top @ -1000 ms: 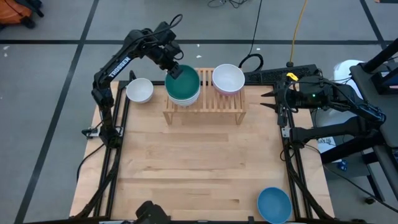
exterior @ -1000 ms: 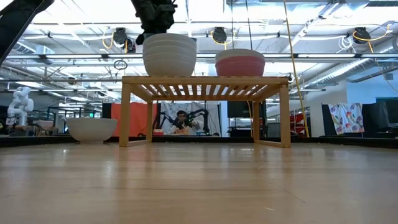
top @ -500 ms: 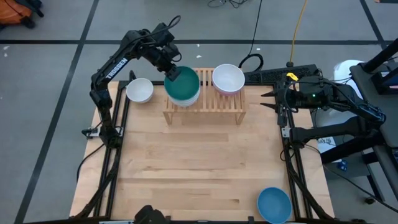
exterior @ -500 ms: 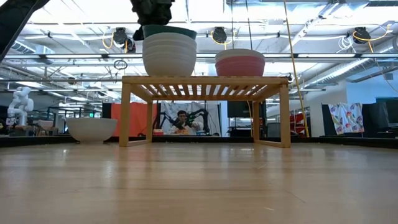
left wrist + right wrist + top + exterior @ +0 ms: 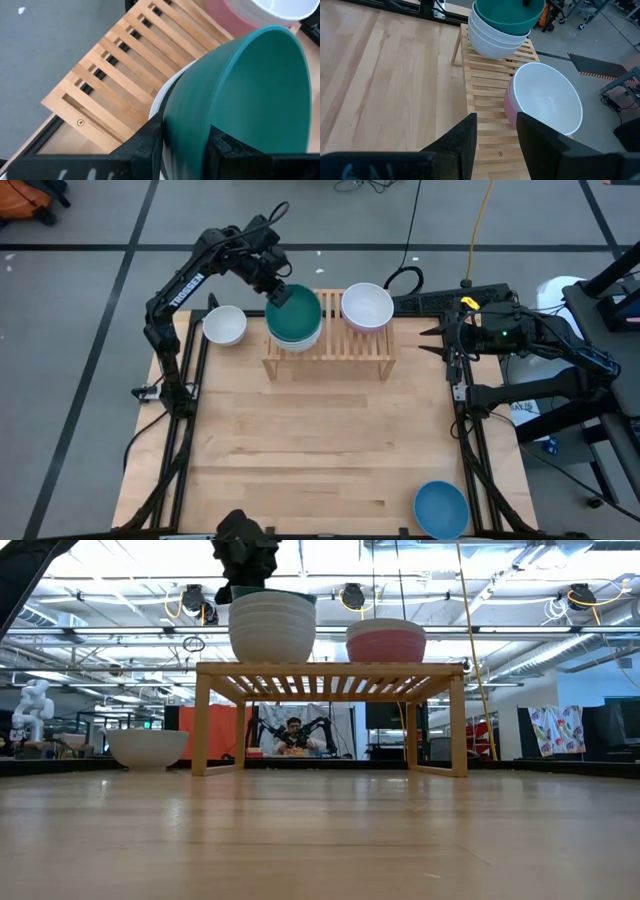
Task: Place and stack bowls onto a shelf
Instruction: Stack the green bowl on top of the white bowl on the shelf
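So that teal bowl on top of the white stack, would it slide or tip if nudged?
Probably stiff: the teal bowl keeps its shape with the left gripper clamping its rim. Its smooth wall looks slippery. Nested in the white bowls, it likely rocks rather than tips.

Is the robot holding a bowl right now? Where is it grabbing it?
Yes. The left tool pinches the teal bowl by its rim, one finger inside and one outside, atop the white stack on the shelf. The right tool holds nothing.

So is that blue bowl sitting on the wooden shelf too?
No, the blue bowl sits on the table's near right corner, far from the shelf, as the high view shows.
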Available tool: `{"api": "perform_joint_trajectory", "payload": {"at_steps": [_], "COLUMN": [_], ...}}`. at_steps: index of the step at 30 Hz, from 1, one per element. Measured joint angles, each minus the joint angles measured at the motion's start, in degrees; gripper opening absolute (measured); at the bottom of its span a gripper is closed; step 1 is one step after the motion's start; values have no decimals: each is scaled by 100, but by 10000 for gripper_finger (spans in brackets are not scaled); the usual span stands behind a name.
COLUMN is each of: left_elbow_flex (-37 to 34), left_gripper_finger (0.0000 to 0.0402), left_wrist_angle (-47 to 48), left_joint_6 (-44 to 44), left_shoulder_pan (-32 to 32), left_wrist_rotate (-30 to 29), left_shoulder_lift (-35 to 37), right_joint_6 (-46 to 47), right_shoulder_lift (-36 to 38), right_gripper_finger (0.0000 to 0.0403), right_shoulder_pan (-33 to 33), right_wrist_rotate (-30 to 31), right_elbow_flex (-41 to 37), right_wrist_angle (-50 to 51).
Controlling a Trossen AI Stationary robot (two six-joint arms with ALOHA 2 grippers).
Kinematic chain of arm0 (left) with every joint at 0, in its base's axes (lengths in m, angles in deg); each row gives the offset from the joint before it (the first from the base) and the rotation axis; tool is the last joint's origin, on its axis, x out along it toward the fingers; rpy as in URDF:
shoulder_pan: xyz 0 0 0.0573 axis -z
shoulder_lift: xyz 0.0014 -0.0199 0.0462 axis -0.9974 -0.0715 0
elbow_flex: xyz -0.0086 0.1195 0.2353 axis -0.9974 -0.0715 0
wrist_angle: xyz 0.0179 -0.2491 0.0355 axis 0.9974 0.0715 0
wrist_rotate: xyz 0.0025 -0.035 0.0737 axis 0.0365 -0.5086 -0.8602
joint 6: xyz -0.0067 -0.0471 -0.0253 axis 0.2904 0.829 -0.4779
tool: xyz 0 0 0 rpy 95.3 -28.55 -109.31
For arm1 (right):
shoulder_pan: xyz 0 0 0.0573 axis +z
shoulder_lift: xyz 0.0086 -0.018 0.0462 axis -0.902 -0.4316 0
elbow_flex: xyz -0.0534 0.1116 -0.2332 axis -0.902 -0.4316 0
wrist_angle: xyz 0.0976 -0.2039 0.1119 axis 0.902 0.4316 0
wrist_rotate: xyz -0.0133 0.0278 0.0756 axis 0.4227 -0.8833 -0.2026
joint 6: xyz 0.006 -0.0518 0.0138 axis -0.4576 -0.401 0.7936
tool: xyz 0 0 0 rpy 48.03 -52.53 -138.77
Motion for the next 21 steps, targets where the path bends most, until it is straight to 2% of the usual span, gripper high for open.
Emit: {"api": "perform_joint_trajectory", "payload": {"at_steps": [12,21], "left_elbow_flex": [0,-2], "left_gripper_finger": [88,88], "left_wrist_angle": [-175,-59], "left_joint_6": [166,133], "left_shoulder_pan": [-22,-14], "left_wrist_rotate": [373,421], "left_shoulder_lift": [0,0], "right_joint_6": [0,0], "right_shoulder_lift": [0,0], "right_gripper_finger": [132,132], "right_shoulder_pan": [0,-1], "right_wrist_rotate": [-1,0], "right_elbow_flex": [0,0], "right_wrist_angle": [2,2]}}
